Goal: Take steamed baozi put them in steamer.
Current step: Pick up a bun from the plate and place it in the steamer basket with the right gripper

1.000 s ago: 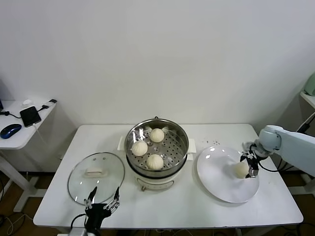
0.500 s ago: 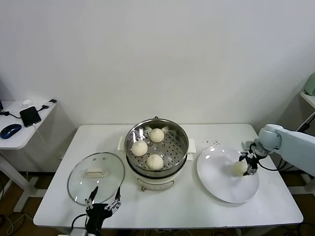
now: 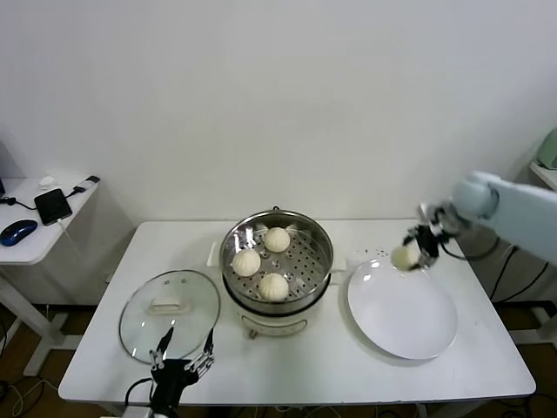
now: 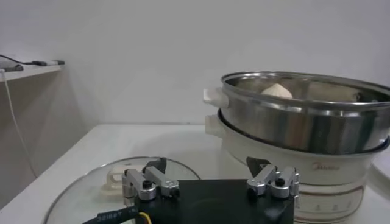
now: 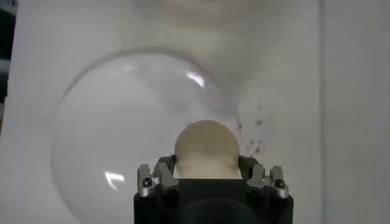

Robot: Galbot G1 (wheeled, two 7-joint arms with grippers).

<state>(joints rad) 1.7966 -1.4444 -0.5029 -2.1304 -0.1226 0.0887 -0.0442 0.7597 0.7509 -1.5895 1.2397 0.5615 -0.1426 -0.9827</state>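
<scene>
The steel steamer (image 3: 277, 261) stands mid-table with three cream-white baozi on its perforated tray: one at the back (image 3: 278, 239), one at the left (image 3: 247, 262), one at the front (image 3: 274, 286). My right gripper (image 3: 416, 251) is shut on a fourth baozi (image 3: 406, 256) and holds it in the air above the far edge of the white plate (image 3: 402, 309). In the right wrist view that baozi (image 5: 206, 148) sits between the jaws of the right gripper (image 5: 206, 165) with the plate (image 5: 122, 134) below. My left gripper (image 3: 181, 357) rests open at the table's front edge, near the glass lid (image 3: 170, 312).
The glass lid with a white handle (image 4: 113, 182) lies flat to the left of the steamer (image 4: 304, 125). A side table (image 3: 35, 228) with a phone and a mouse stands at the far left. The plate now carries nothing.
My right gripper closed on the baozi on the plate, lifted it and carried it up and towards the steamer. The left arm stayed still.
</scene>
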